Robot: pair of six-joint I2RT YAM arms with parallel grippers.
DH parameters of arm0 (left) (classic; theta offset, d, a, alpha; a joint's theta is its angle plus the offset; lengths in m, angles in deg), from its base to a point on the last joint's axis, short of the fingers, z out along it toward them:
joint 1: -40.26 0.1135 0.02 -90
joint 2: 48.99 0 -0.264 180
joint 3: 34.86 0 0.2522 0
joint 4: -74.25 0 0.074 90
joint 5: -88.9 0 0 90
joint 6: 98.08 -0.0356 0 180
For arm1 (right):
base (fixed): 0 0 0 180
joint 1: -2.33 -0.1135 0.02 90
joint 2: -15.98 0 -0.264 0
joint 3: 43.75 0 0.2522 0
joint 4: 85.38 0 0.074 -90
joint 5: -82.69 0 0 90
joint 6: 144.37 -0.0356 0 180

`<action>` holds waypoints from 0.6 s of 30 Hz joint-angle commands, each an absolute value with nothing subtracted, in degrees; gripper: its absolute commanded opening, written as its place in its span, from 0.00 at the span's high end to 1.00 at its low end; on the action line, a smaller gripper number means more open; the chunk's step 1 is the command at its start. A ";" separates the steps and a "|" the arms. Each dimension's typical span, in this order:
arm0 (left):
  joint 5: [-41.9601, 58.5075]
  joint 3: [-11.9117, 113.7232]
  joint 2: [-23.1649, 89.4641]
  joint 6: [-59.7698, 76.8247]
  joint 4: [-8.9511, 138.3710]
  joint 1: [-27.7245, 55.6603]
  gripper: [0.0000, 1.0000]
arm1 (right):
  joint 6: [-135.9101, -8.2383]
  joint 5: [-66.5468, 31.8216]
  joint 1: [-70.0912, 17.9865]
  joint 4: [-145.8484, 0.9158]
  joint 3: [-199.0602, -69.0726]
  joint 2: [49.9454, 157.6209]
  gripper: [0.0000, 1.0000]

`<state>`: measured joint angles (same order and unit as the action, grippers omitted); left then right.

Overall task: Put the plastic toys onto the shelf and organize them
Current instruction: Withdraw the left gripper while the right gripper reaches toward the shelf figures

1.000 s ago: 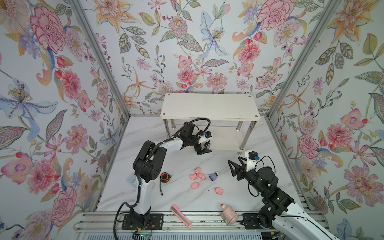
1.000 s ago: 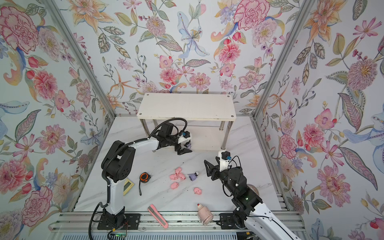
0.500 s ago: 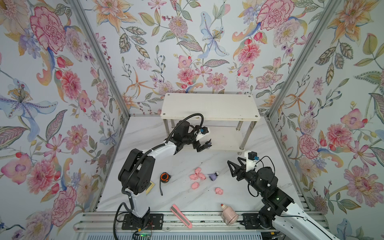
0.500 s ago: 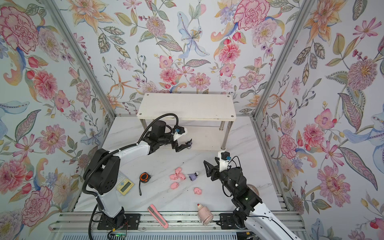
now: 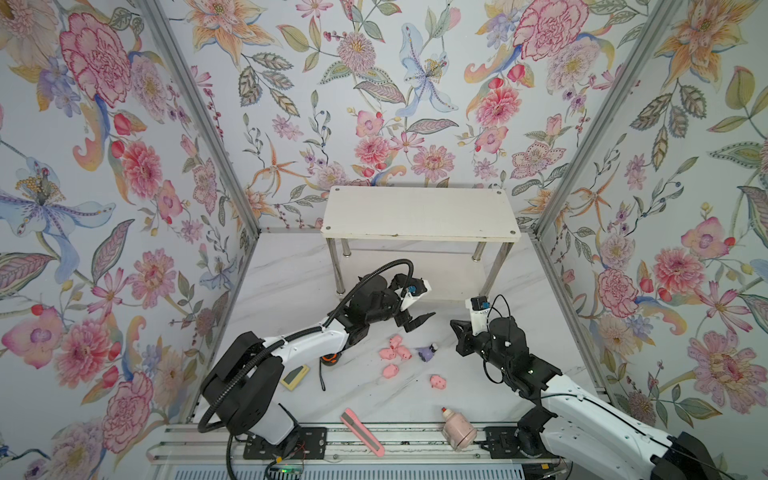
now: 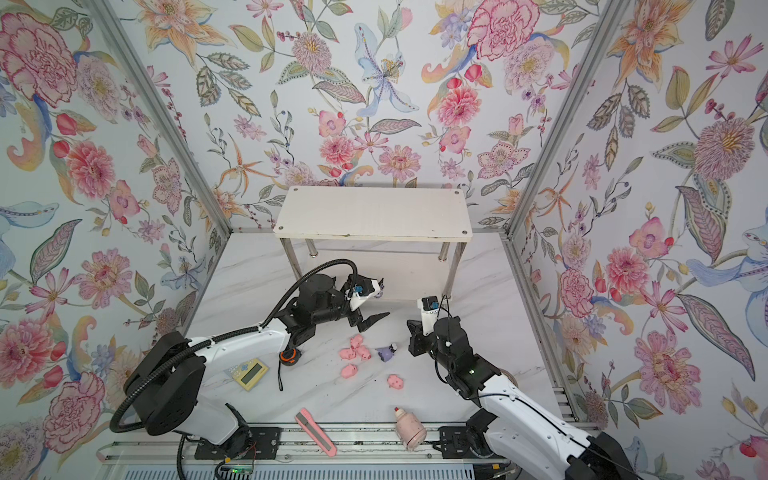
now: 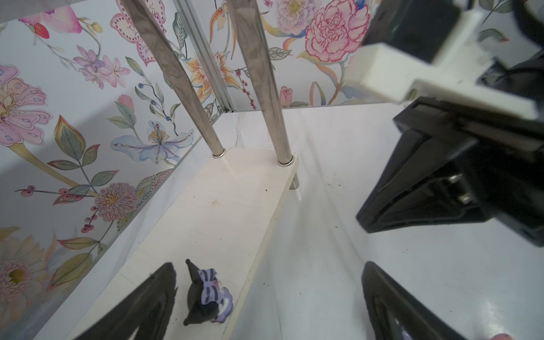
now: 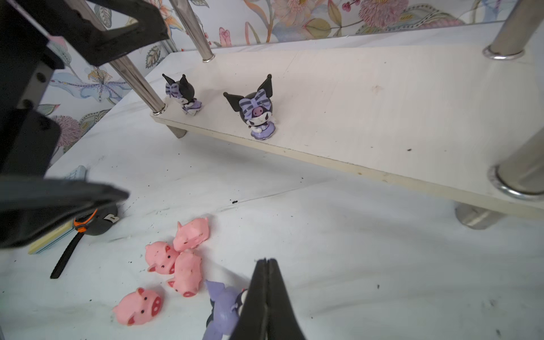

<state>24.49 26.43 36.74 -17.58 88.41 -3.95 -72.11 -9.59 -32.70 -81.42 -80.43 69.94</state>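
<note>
- left tool (image 7: 269, 266) is spread wide open, holding nothing, at the shelf's (image 8: 382, 88) lower board
- right tool (image 8: 266, 265) is pinched shut, empty, right by the purple figurine (image 8: 223, 306) lying on the desk (image 8: 353, 250)
- two horned figurines (image 8: 259, 114) stand on that board
- pink pigs (image 8: 160, 260) sit on the desk
- tape measure (image 8: 100, 222) marking is too blurry to read

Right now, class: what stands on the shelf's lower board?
Two purple figurines stand on the lower board, near its front edge. In both top views the left arm hides part of it.
</note>
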 commanded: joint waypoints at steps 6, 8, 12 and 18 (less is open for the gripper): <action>15.65 12.11 23.00 -8.15 99.07 -7.24 0.18 | -71.42 -20.41 -30.15 -91.20 -89.88 87.41 1.00; 13.22 9.17 19.88 -7.55 99.08 -7.20 0.29 | -71.64 -21.77 -29.38 -92.77 -92.06 91.25 1.00; 10.08 5.11 16.44 -5.83 99.19 -7.20 0.66 | -72.71 -22.37 -28.28 -94.77 -95.26 97.77 1.00; 5.61 2.29 15.35 -2.30 98.28 -7.26 0.88 | -74.98 -22.34 -27.57 -96.59 -99.36 106.08 1.00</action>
